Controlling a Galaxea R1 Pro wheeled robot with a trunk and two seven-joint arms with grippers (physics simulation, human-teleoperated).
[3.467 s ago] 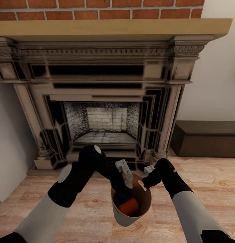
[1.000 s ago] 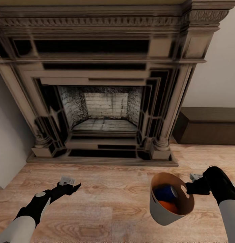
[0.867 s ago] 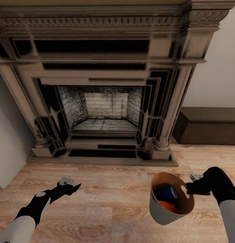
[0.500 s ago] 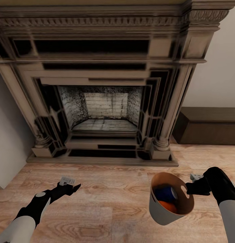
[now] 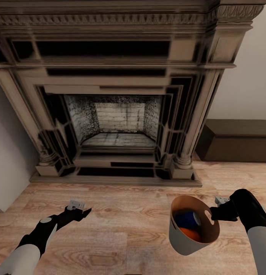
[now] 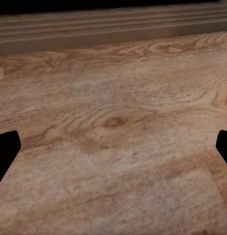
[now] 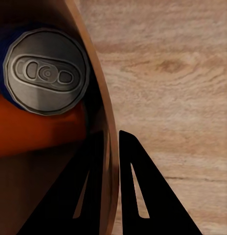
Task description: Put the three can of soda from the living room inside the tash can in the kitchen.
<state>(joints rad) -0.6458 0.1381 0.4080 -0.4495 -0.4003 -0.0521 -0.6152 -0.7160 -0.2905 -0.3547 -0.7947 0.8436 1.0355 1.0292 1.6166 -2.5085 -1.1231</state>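
Tan-lined tash can [image 5: 194,225] hangs off the wood floor [image 5: 125,229] before the fireplace [image 5: 114,99], its rim pinched by the right hand [image 5: 212,213]; blue can of soda [image 7: 45,71] and an orange one [image 7: 40,129] lie inside (third not discernible). Left hand [image 5: 84,212] spread open, empty. Judged step: carry to kitchen. Keep the bin level, turn slowly, keep the pinch tight on the rim.

Fireplace [image 5: 117,95] ahead — dark low cabinet [image 5: 236,143] beside, wood floor [image 5: 125,229].
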